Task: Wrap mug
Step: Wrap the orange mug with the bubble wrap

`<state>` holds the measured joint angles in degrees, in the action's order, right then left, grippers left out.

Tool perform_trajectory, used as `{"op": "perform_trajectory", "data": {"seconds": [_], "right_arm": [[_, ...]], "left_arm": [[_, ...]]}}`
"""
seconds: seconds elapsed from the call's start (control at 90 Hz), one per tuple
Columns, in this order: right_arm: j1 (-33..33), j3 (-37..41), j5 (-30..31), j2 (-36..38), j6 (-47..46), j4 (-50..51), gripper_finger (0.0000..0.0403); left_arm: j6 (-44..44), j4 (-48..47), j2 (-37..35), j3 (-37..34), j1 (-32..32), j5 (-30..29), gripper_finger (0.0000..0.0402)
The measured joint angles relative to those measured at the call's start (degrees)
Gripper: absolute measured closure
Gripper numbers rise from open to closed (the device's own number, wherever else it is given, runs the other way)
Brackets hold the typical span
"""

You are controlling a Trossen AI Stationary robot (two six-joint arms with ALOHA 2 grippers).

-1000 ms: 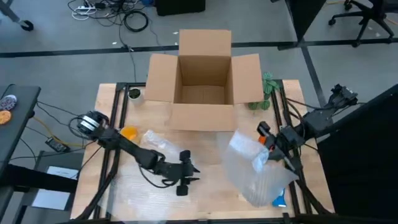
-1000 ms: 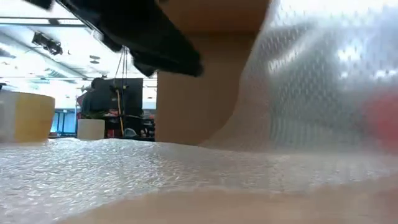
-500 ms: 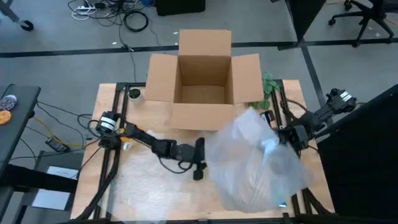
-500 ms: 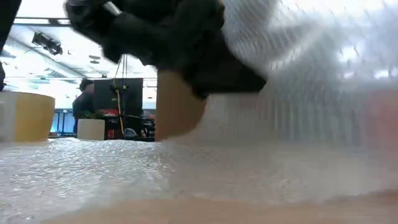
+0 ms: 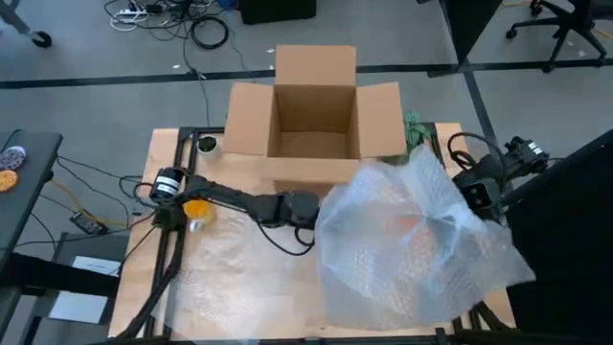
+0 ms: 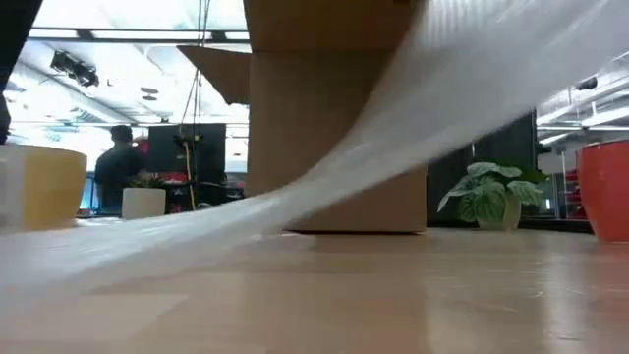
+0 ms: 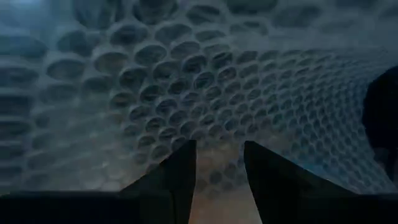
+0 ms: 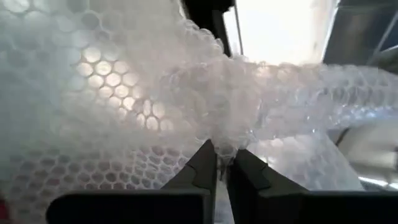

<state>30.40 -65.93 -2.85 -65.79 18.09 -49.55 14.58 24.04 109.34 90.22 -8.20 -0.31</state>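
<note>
- A big sheet of bubble wrap [image 5: 407, 244] is spread in the air over the near right part of the desk [image 5: 230, 287], on the near side of the cardboard box [image 5: 314, 115] and to its right.
- In the low view the bubble wrap [image 6: 393, 128] sweeps up in a slant from the desk surface [image 6: 393, 305] across the front of the box [image 6: 324, 118].
- A second, flat piece of bubble wrap [image 5: 225, 254] lies on the desk, nearer than the box and off its left corner.
- The mug [image 5: 407, 222] shows only as a faint orange patch through the raised sheet, in front of the box's right corner; in the low view its red-orange side [image 6: 604, 192] stands on the desk to the right of the box.
- The left end effector [image 5: 308, 211] reaches to the left edge of the raised sheet, just in front of the box. Its wrist view shows the two fingers [image 7: 180, 177] slightly parted with the bubble wrap [image 7: 186, 93] close before them and nothing pinched between.
- The right end effector [image 8: 222, 168] is pressed together on a bunched fold of the bubble wrap [image 8: 224, 106], holding the sheet up to the right of the box.
- A yellow cup lies in front of the box's left corner, beside the left arm.
- A small green plant [image 5: 410, 134] stands against the box's right flap.
- Beyond the box, a person [image 6: 120, 167] stands in the room.
</note>
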Motion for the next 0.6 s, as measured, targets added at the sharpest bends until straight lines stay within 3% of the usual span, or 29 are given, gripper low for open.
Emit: {"op": "perform_trajectory", "data": {"seconds": [0.311, 0.456, 0.6], "right_arm": [[0.8, -5.3, 0.1, -0.4, 0.0, 3.1, 0.0403], [0.7, -6.0, 0.1, -0.4, 0.0, 4.5, 0.0403], [0.6, -6.0, 0.1, -0.4, 0.0, 7.1, 0.0403]], "left_arm": [[3.3, -2.2, 0.0, 19.2, 4.9, 4.2, 0.0280], [2.9, -10.5, -0.3, 28.0, 4.8, 7.7, 0.0280], [2.9, -19.9, -0.1, 31.3, 3.0, 9.2, 0.0280]]}}
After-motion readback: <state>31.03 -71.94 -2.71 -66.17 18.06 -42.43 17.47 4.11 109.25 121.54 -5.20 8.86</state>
